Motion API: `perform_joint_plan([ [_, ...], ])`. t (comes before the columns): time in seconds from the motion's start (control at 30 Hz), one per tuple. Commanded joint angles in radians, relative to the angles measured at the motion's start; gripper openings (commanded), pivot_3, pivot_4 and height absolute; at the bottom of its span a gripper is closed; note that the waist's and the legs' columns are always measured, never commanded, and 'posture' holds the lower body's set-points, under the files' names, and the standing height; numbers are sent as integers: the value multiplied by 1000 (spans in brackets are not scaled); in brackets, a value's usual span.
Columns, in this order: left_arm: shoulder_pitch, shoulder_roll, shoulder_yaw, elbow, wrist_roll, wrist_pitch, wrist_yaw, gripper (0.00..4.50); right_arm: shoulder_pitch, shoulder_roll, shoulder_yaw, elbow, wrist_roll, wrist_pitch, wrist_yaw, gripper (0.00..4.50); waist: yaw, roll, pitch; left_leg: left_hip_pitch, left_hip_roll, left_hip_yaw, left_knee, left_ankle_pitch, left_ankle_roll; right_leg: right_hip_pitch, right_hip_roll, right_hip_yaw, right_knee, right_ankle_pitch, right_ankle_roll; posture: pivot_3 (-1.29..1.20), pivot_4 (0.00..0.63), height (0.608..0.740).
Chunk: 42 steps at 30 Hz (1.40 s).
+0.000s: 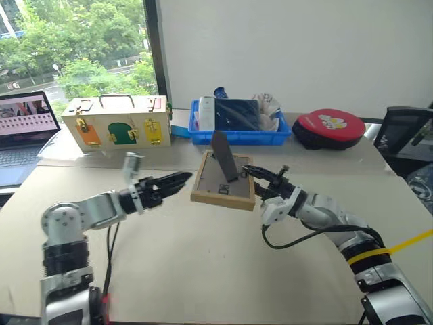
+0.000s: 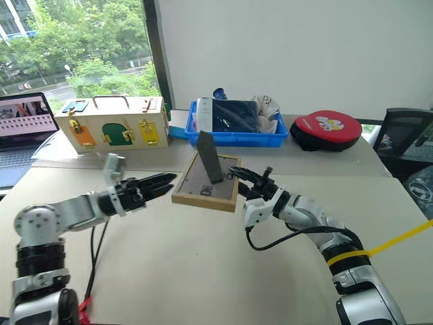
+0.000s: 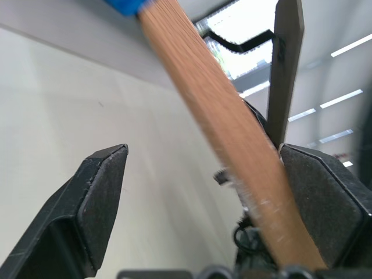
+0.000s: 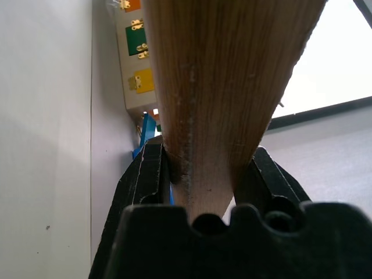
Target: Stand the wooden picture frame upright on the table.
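while the right tool clamps the wooden picture frame above the counter, left tool gapes wide beside it.

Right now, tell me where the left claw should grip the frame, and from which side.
Grip the frame's left wooden edge, coming in level from the robot's left. That rail faces the open left claw, is thin enough to pinch, and lies opposite the edge the right claw is clamping.
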<state>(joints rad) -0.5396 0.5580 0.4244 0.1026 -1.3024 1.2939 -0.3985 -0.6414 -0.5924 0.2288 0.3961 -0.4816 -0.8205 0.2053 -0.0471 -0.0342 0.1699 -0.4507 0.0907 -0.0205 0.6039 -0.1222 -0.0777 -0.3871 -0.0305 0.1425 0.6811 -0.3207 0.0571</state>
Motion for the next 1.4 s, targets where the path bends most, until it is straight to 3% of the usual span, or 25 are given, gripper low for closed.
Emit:
perform_joint_plan([
  [0.03,29,30,14,-53,11,-48,-116,4434,-50,49,-14,-25,367,164,266,1266,1,0,0,0,0,0,0,0,0,0,0,0,0,0,0,0,150,723],
  [0.17,57,41,16,-85,15,-75,-152,4434,-81,105,-43,-81,654,559,531,1265,5,0,0,0,0,-2,1,0,1,2,0,-2,0,0,0,0,150,723],
  [0.33,96,25,-7,-130,30,-91,-143,4434,-116,94,-35,-160,825,1078,715,1265,9,0,0,-1,0,-2,1,0,1,1,0,-3,0,0,0,0,150,723],
  [0.67,112,-15,17,-142,-16,-92,-100,4434,-183,114,-73,-117,896,1541,732,1262,5,0,0,-2,0,-2,1,0,1,-1,0,-3,0,0,0,0,150,723],
  [0.8,110,-19,7,-139,-23,-94,-86,4434,-206,131,-87,-78,914,1622,753,1262,5,0,0,-2,0,-2,1,0,2,-1,0,-3,0,0,0,0,150,723],
  [1.13,125,-33,-25,-155,6,-115,-115,4434,-225,135,4,4,856,1613,892,1262,2,0,0,-2,0,-2,1,0,2,-1,0,-3,0,0,0,0,150,723],
  [1.37,149,-13,-43,-197,61,-169,-161,4434,-215,149,-39,34,808,1519,828,1261,-2,0,0,-2,0,-2,1,0,2,-1,0,-3,0,0,0,0,150,723],
  [1.4,156,-2,-49,-216,77,-188,-194,4434,-210,142,-47,18,819,1530,837,1760,-2,0,0,-2,0,-2,1,0,2,-1,0,-3,0,0,0,0,150,723],
])
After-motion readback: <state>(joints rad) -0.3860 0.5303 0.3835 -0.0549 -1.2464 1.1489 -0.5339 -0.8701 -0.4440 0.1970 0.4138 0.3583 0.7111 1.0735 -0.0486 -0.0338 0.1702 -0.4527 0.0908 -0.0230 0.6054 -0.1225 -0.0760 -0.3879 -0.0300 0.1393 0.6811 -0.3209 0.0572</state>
